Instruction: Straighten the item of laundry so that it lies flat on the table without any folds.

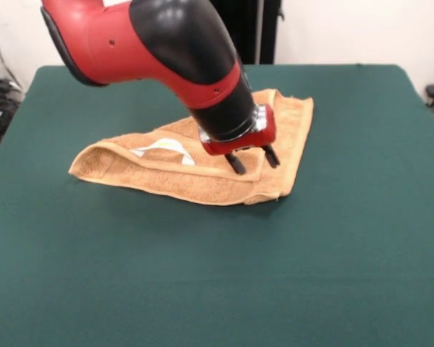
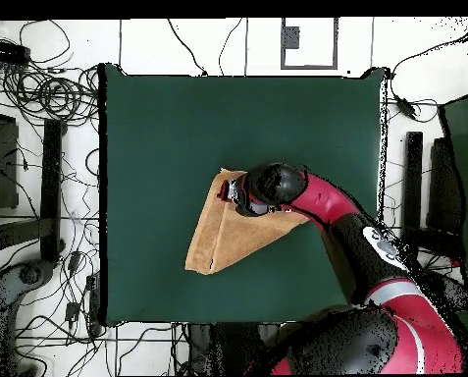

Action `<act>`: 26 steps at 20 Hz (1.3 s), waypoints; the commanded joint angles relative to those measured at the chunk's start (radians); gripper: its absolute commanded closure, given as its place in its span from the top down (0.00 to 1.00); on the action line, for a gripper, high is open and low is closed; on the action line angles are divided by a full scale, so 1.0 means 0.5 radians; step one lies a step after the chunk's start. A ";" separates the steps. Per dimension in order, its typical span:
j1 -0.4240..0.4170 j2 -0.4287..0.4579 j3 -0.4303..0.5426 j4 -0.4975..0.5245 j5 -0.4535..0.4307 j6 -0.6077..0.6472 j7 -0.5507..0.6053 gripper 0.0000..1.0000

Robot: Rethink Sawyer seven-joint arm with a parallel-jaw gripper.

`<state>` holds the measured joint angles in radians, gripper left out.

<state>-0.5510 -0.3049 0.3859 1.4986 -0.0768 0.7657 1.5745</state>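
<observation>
The orange-tan towel (image 1: pixel 202 184) lies folded over on itself in a rough triangle near the middle of the green table (image 1: pixel 202 282). A white label (image 1: pixel 166 150) shows on its upper layer, and the fold at the left end stands up a little. My gripper (image 1: pixel 253 160) points down over the towel's right part with its two black fingers apart; the tips are at or just above the cloth and nothing is between them. In the overhead view the towel (image 2: pixel 218 241) lies at the table's (image 2: pixel 159 128) centre, with the gripper (image 2: pixel 235 193) over its upper corner.
The red and black arm (image 2: pixel 336 211) reaches in from the lower right in the overhead view and covers part of the towel. Cables and stands (image 2: pixel 51 98) lie on the floor around the table. A dark post (image 1: pixel 257 29) stands behind the table.
</observation>
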 commanded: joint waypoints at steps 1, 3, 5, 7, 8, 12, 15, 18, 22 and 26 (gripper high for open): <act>0.049 0.133 0.121 -0.043 0.130 0.374 0.098 1.00; 0.053 0.087 0.108 0.008 0.161 0.458 0.146 1.00; 0.065 0.057 0.093 0.031 0.179 0.528 0.179 1.00; 0.078 0.034 0.072 0.037 0.176 0.579 0.195 1.00; 0.083 0.010 0.057 0.044 0.168 0.613 0.201 1.00; 0.133 -0.042 -0.049 -0.021 0.067 0.631 0.214 1.00; 0.152 -0.097 -0.134 -0.044 -0.014 0.568 0.218 1.00; 0.154 -0.174 -0.166 -0.037 -0.065 0.451 0.185 1.00; 0.150 -0.205 -0.124 -0.008 -0.107 0.189 0.144 1.00; 0.176 -0.343 -0.124 0.036 -0.359 -0.422 0.146 1.00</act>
<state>-0.5157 -0.4071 0.3164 1.4861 -0.1377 0.8990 1.5745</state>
